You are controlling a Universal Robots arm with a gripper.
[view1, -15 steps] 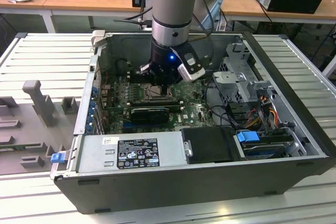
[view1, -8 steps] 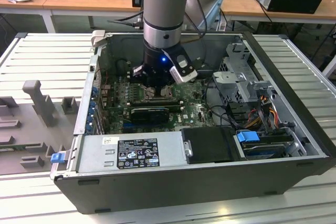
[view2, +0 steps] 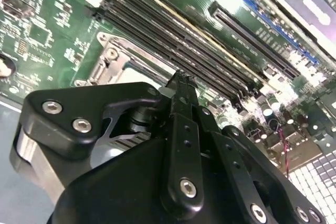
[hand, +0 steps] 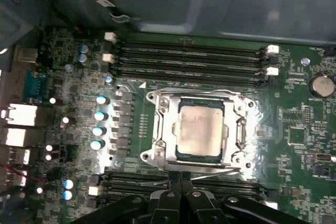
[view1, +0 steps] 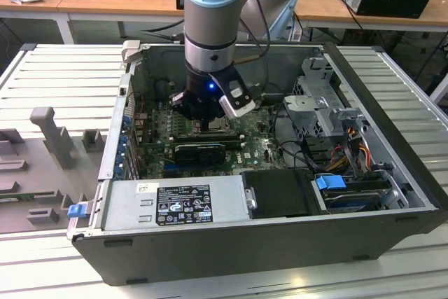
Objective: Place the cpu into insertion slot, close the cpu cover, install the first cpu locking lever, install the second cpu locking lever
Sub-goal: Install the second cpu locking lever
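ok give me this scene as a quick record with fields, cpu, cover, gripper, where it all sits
cpu: small flat pale beige-silver square chip, seated in the socket
cover: thin dull silver metal frame plate, lying flat around the chip
slot: square metal-rimmed socket on the green motherboard
gripper: black fingered gripper, fingers together, tips at the socket's edge
setting: open grey computer case; arm reaching down into it

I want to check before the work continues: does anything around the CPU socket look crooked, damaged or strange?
Nothing stands out. In the first wrist view the cpu lies flat and square in the insertion slot, with the cpu cover framing it evenly. The gripper sits just beside the socket's edge.
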